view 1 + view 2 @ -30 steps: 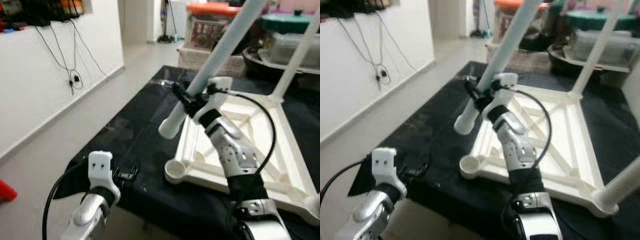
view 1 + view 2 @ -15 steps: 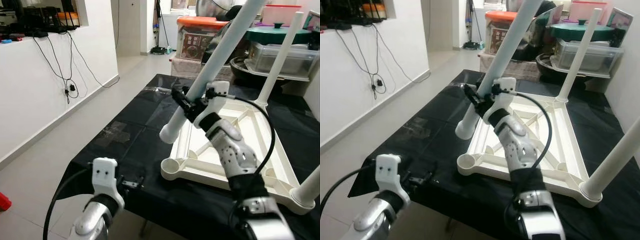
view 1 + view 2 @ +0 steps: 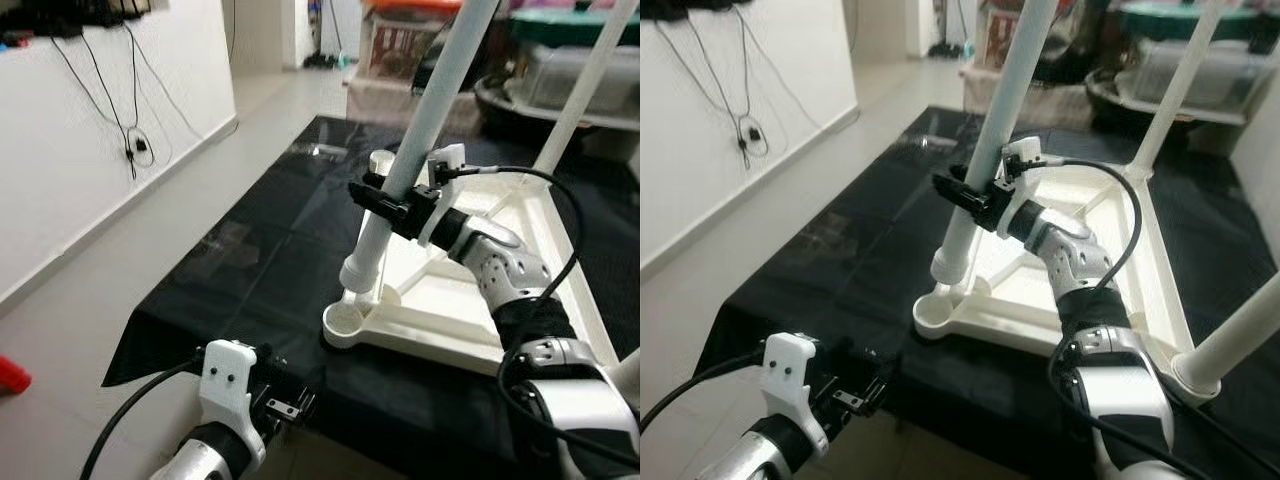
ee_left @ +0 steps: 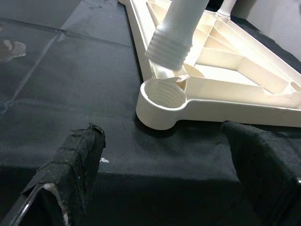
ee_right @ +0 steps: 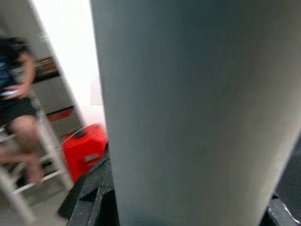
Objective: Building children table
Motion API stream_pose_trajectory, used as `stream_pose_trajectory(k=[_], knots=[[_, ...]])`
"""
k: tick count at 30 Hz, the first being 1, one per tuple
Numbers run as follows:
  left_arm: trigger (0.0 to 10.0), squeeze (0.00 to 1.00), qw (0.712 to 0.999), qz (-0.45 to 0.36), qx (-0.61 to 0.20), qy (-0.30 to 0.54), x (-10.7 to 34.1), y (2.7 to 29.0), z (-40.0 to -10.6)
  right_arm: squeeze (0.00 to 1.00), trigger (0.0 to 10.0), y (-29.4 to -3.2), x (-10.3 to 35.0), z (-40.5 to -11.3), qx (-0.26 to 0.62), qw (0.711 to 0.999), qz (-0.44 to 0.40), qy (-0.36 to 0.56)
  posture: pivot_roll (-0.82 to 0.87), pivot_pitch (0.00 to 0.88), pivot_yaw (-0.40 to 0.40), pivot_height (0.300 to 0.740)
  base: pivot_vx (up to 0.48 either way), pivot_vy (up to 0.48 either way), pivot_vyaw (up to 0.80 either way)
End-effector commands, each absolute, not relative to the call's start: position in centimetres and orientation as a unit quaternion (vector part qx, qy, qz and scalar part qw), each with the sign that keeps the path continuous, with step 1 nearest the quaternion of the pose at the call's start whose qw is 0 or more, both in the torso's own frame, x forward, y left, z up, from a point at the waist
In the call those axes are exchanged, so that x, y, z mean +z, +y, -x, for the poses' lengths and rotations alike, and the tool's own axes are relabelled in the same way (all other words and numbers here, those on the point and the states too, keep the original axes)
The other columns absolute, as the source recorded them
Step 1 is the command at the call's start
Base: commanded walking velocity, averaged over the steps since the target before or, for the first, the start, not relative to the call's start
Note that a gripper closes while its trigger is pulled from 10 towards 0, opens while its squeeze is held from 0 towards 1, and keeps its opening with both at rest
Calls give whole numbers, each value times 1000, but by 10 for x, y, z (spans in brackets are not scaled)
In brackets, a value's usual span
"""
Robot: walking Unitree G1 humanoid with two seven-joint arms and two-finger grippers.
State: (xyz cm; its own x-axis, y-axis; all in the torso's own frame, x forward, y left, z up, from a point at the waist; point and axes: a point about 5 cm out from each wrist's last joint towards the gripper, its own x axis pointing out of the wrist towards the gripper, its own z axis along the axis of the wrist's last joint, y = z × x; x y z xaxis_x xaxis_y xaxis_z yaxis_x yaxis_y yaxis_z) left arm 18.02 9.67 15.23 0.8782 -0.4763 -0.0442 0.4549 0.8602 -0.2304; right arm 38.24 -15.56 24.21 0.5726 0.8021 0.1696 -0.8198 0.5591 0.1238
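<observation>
A white children's table top (image 3: 452, 332) lies upside down on a black-covered table (image 3: 250, 270). My right gripper (image 3: 395, 205) is shut on a long white table leg (image 3: 425, 125), held nearly upright. The leg's threaded end (image 4: 170, 44) hangs just above the round corner socket (image 4: 163, 94) nearest me, a little to its inner side and apart from it. Two more legs stand screwed in, one at the far corner (image 3: 590, 90) and one at the near right corner (image 3: 1240, 335). My left gripper (image 3: 290, 405) is open at the table's front edge, facing the socket, its fingers (image 4: 77, 155) holding nothing.
Plastic storage boxes and a basin (image 3: 560, 70) are stacked behind the table. A white wall with hanging cables (image 3: 130, 150) runs along the left, with bare floor beside it and a red object (image 3: 8, 375) on it. A person sits on a stool (image 5: 19, 94).
The right gripper has swung the leg from a steep tilt to nearly upright and brought its lower end down close to the corner socket. The head camera has shifted too.
</observation>
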Motion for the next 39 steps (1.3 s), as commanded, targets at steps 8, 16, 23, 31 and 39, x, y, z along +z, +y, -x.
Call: stream_pose_trajectory(k=[8,16,23,31,39], knots=[[10000,0,959,109,-250,75,152,95,-166,0,10000,-153,246,-375,568,817,-96,-32,257,180,-10,740,0,0,0],[10000,0,958,111,-252,83,154,95,-160,0,10000,-146,244,-368,631,768,-102,-23,256,190,-10,740,0,0,0],[10000,0,958,109,-252,86,155,94,-159,0,10000,-139,234,-365,655,750,-88,-15,260,199,-11,740,0,0,0],[10000,0,958,105,-253,87,156,94,-160,0,10000,-133,231,-373,617,787,-26,-25,255,201,-12,740,0,0,0],[10000,0,958,103,-253,87,157,94,-161,0,10000,-130,234,-370,643,765,5,-26,253,203,-15,740,0,0,0]])
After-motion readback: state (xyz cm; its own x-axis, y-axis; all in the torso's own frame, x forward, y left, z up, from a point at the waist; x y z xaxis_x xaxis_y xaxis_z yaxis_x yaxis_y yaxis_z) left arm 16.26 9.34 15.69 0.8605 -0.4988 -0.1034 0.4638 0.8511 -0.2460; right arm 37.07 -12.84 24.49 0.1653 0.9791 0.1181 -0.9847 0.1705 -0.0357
